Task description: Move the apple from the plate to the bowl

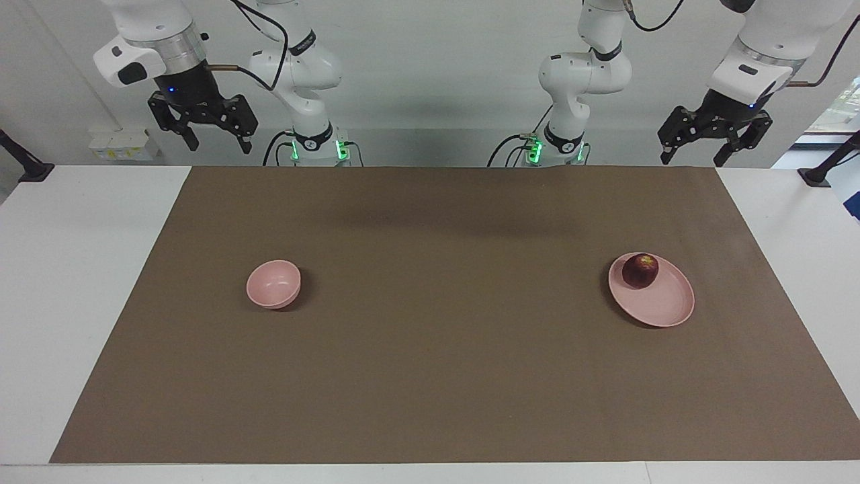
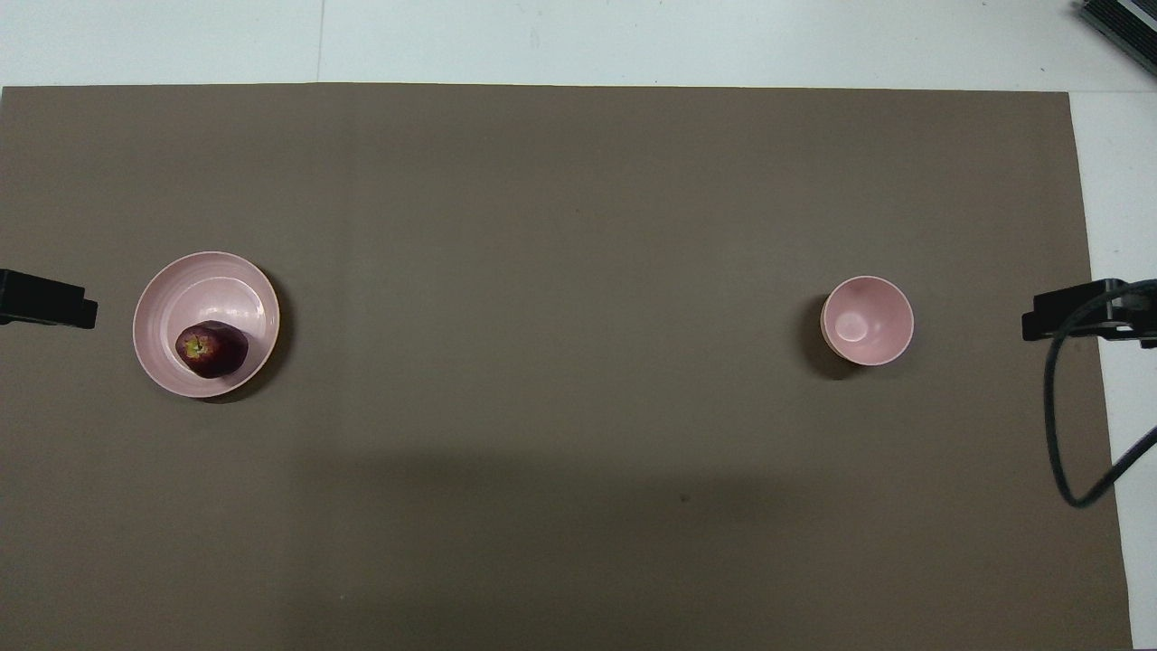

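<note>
Two pincers are mine, and both hang high at opposite ends of the table, waiting. My left gripper is raised above the left arm's end of the brown mat, fingers spread and pinching nothing. My right gripper hangs the same way above the right arm's end — fingers apart, nothing between them.

The apple sits on the plate, toward the left arm's end of the table. It rests on the part of the plate nearer to me, close to the rim, its paler patch turned upward. From overhead the apple shows a small yellowish hollow at its top, and the plate is bare apart from the fruit.

The bowl stands upright toward the right arm's end of the table, well apart from the plate — about as near to me as the plate is. From overhead the bowl holds nothing. Both dishes stand on the mat, which covers most of the white table.
</note>
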Robot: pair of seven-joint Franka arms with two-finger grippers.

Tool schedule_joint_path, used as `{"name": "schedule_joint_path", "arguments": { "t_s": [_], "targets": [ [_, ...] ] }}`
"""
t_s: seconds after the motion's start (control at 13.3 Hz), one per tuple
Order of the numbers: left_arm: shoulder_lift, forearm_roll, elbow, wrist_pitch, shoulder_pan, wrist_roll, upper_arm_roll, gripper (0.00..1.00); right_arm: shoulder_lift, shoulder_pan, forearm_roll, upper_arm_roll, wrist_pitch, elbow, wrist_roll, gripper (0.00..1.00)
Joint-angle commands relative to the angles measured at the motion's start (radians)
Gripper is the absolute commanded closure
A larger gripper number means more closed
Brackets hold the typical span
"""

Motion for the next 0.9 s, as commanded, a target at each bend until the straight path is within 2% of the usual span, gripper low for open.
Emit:
{"name": "schedule_joint_path", "arguments": {
  "t_s": [0.0, 0.45, 0.83],
  "targets": [
    [-0.014, -0.024, 0.005, -0.015, 0.011, 0.010, -0.006, 0.00, -0.019, -0.010, 0.009, 0.006, 0.007, -0.021, -0.013, 0.00],
    [-0.020, -0.020, 0.003, -0.015, 0.015, 0.001, -0.009, 0.00, -0.016, -0.003, 0.017, 0.006, 0.039, -0.036, -0.016, 0.00],
    [-0.020, -0.015, 0.005, -0.016, 0.015, 0.001, -0.009, 0.00, 0.000, -0.001, 0.041, 0.015, 0.165, -0.093, -0.019, 0.00]
  ]
}}
